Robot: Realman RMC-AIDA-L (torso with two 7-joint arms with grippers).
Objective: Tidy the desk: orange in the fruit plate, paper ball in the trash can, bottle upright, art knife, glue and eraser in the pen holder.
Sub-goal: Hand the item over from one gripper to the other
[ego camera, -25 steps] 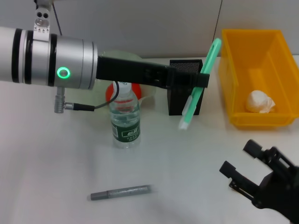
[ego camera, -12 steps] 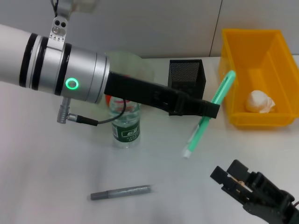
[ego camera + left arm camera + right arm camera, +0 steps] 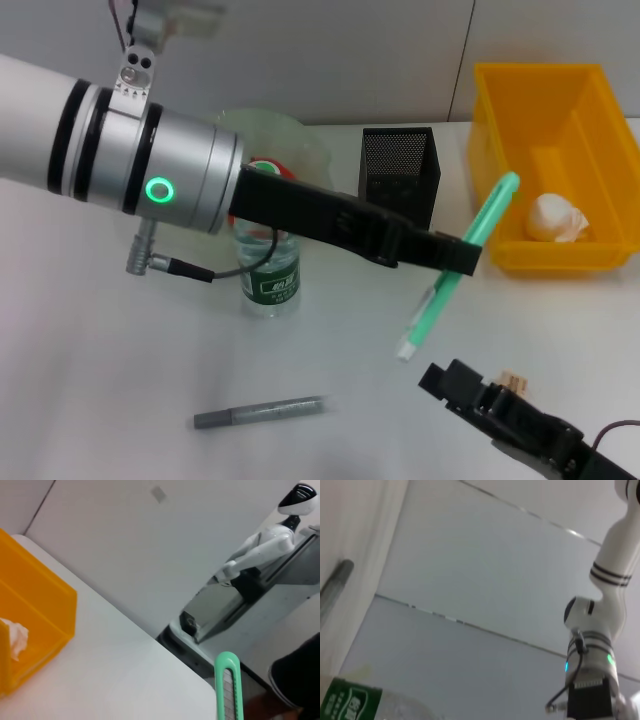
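Change: my left gripper point(image 3: 452, 255) has swung away from the pen holder point(image 3: 399, 173), carrying the knife point(image 3: 455, 268) out toward the near side of the desk point(image 3: 110, 380); my right gripper point(image 3: 478, 395) has slid in closer below it.
Left jaws: closed on the green knife, clamped about its middle.
Knife: tilted, upper end leaning toward the yellow bin point(image 3: 560, 150), lower end hanging over the bare desk; in the left wrist view only its green tip point(image 3: 228, 685) shows.
Pen holder: black mesh, standing upright behind my left jaws, apart from the knife.
Bin and paper ball: beyond the knife's upper end; the white paper ball point(image 3: 556, 217) lies inside.
Bottle point(image 3: 269, 275): standing upright under my left forearm, well back from the jaws.
Orange point(image 3: 263, 166): a sliver of it shows behind my left arm, on the pale green plate point(image 3: 270, 135).
Grey stick point(image 3: 259, 411): lying flat on the desk, well off from both sets of jaws.
Right jaws: low near the desk edge, just below the knife's lower end; I cannot tell if they are open or closed.
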